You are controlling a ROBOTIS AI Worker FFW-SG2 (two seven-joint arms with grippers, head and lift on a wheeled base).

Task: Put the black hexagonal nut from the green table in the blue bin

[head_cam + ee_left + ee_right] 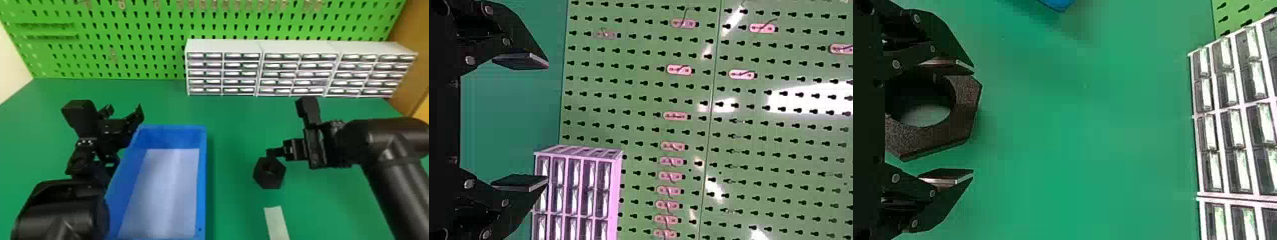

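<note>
The nut (271, 183) is to the right of the bin (202, 178), apart from its wall, on the robot's near half of the desk (236, 127), its hole facing mostly upward. The right pincer (973, 122) comes in from the side away from the bin and is spread around the nut: the finger on the bin's side (955, 66) is close against the nut's edge, perhaps touching, while a gap shows between the nut and the other finger (950, 175). So nothing is pinched; the wide spread likely serves to let the nut's body sit between the pads before they press together. Being off-centre, the nut could slide or turn as they close, so shifting the pincer slightly toward the bin would even the grip. The left pincer (548, 120) is parked by the bin's far left corner, spread and empty, presumably there to leave the right arm a free path. The white sheet (162, 191) lies flat in the bin, probably as a liner. To the bin's right are also a pale strip (276, 220), nearer the robot than the nut, and, farther back, the drawers (223, 73), well out of a short sideways carry.
</note>
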